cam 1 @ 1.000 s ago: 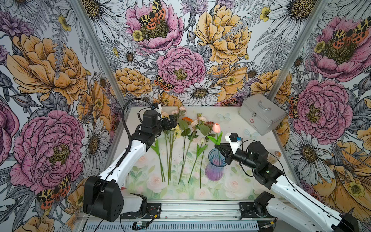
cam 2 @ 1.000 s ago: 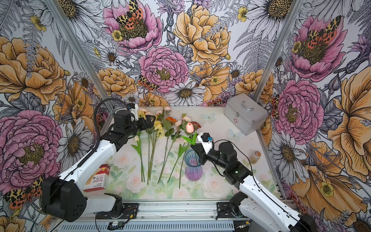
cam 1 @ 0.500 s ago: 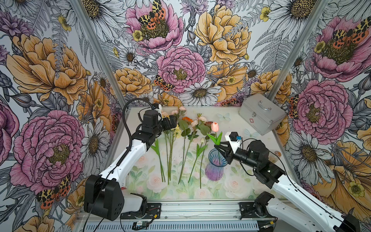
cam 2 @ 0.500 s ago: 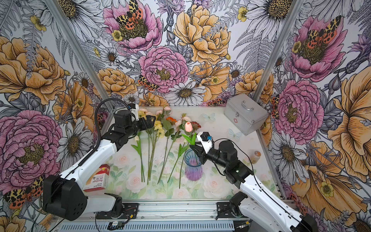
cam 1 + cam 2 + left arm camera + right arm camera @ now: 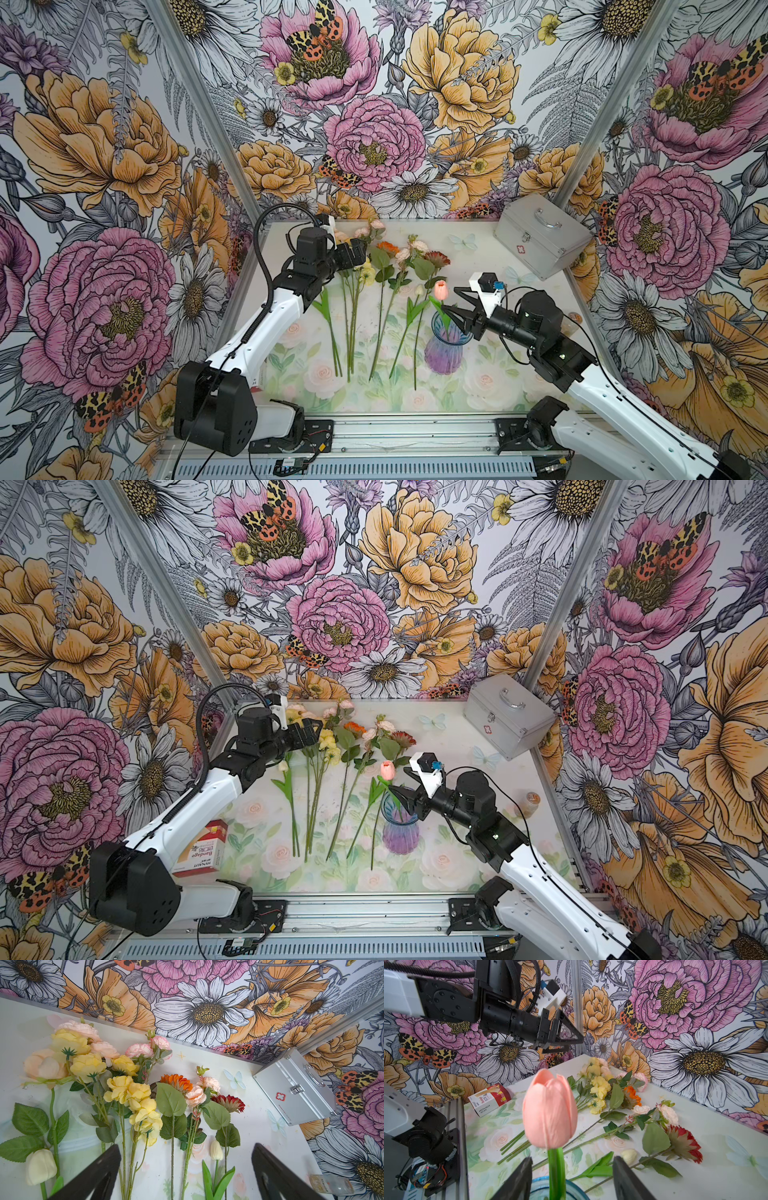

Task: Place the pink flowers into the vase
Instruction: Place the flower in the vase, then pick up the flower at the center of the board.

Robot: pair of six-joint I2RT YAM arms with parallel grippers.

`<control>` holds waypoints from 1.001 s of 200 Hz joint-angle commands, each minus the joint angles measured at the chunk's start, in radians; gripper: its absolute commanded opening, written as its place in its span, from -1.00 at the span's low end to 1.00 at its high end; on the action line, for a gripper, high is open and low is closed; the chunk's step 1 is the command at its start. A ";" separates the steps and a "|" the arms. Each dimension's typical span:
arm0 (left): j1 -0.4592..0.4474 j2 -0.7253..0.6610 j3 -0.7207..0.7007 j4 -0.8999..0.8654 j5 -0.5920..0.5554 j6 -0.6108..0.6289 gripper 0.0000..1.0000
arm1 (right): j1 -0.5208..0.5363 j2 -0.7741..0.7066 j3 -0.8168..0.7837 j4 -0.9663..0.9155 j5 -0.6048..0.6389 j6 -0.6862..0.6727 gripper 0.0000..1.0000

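Tulip (image 5: pixel 441 289) stands in vase (image 5: pixel 444 353), roughly upright. Its stem drops thru the blue rim and the bloom sits above it. R gripper (image 5: pixel 451 298) hangs just over the vase rim. Its jaws are spread, one each side of the tulip stem. In the R wrist view there's a clear gap on both sides, so it's pinching nothing.

Pink sprays (image 5: pixel 195 1095) are not in the vase. They lie flat on table (image 5: pixel 478 257), left of the vase in both top views, w/ blooms toward the back wall. One spray lies nearest the vase, between orange daisy (image 5: pixel 176 1082) and red daisy (image 5: pixel 228 1103). The others lie farther left, mixed w/ yellow flowers (image 5: pixel 133 1091).

L gripper (image 5: pixel 353 253) hovers over the bloom ends of those far stems, well apart from the vase. Its jaws are wide apart and empty.

A white tulip (image 5: pixel 216 1150) lies just left of the vase. Case (image 5: pixel 540 237) sits in the back corner, right of the vase. Bandage box (image 5: pixel 203 848) is well left of the vase, by the L arm.
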 commanded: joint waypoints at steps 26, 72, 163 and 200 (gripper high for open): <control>0.004 0.014 0.012 0.010 -0.011 0.031 0.98 | 0.009 -0.079 0.099 -0.035 0.076 0.029 0.66; 0.008 0.075 0.072 -0.019 -0.012 0.042 0.97 | 0.006 -0.123 0.203 -0.105 0.181 0.015 0.83; -0.090 0.467 0.443 -0.235 0.014 0.127 0.65 | -0.029 -0.123 0.351 -0.252 0.434 -0.003 0.93; -0.161 0.646 0.593 -0.345 -0.025 0.198 0.52 | -0.056 -0.128 0.360 -0.277 0.463 0.008 0.93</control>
